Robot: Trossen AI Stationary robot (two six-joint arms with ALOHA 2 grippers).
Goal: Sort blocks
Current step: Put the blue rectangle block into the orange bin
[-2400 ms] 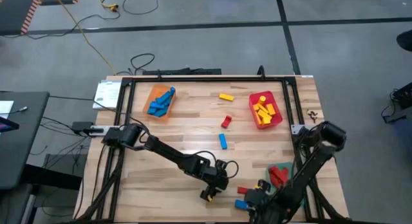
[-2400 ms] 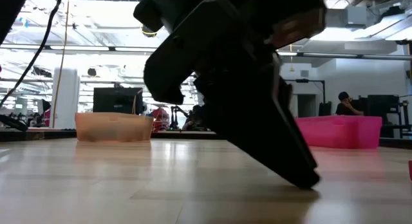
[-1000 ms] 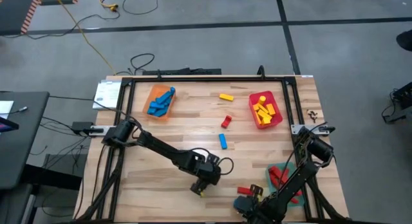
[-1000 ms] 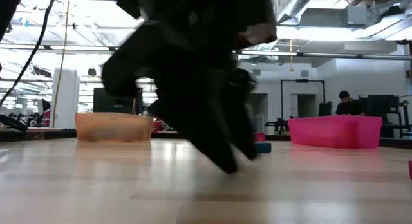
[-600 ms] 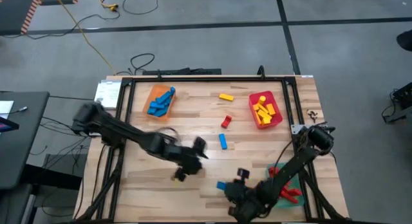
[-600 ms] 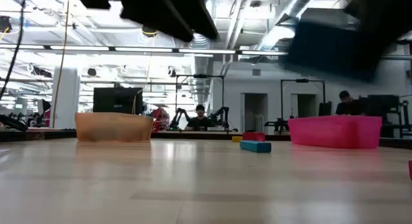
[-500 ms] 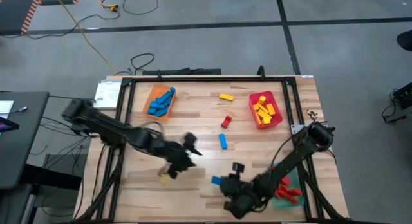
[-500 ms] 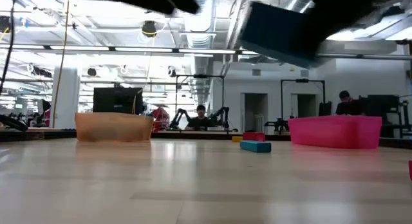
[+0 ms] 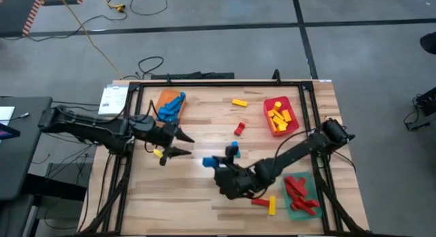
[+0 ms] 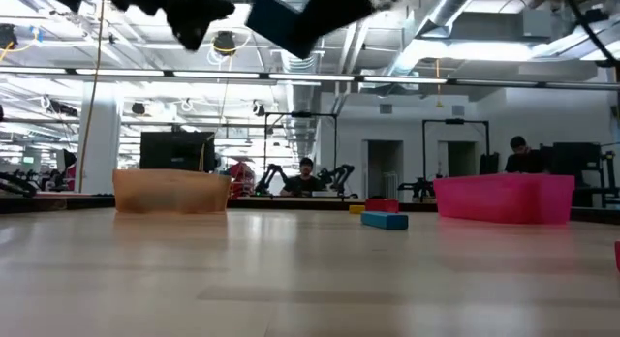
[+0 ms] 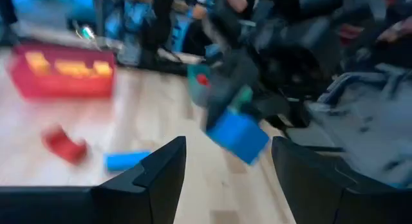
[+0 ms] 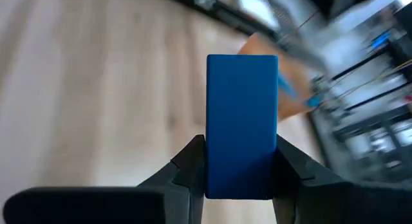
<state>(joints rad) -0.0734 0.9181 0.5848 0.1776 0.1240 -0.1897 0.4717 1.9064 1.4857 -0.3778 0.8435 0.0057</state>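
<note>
Blue is what the right gripper (image 9: 216, 162) carries: its two fingers (image 12: 190, 161) pinch a blue block (image 12: 241, 125) squarely by its long sides, lifted off the wooden table (image 9: 204, 199) near the middle. The orange tray (image 9: 163, 101), already holding a heap of blue pieces, sits towards ten o'clock from that block, so my reading is that the block belongs there.

The left gripper (image 9: 178, 144) hangs between the block and that tray, at about nine o'clock from the right gripper, its fingers (image 11: 161, 179) spread wide with nothing between them. The small yellow patch just beside it is part of the gripper itself.

To do this carry well, I would keep the block high enough to clear the tray's wall, swing round the left arm instead of across it, and let go only once the block is over the tray's floor. The grip looks centred, so it should not twist on release.

Loose pieces remain: a blue one (image 9: 235, 149) and a red one (image 9: 239, 129) near the centre, a yellow one (image 9: 239, 102) at twelve o'clock. The red tray (image 9: 268, 118) with yellow blocks stands at two o'clock, the green tray (image 9: 290, 208) with red ones at five.
</note>
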